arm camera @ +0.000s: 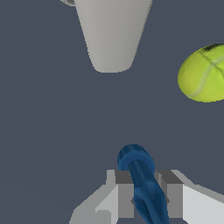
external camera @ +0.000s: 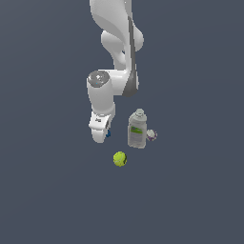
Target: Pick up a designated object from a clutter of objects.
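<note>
A small dark-blue object (arm camera: 139,175) sits between my two grey fingers, which press on it from both sides; my gripper (arm camera: 148,197) is shut on it. In the exterior view only a sliver of that blue object (external camera: 108,134) shows beside the white hand, and the gripper itself is hidden under the hand. The yellow-green tennis ball (external camera: 119,158) (arm camera: 204,73) lies on the floor just in front of the hand. The grey bottle with a green label (external camera: 137,129) (arm camera: 111,33) stands upright to the exterior view's right of the hand.
A small white-purple item (external camera: 151,135) lies right beside the bottle, on its far side from the hand. Everything rests on a flat dark grey floor (external camera: 52,190). The white arm (external camera: 116,43) comes down from above.
</note>
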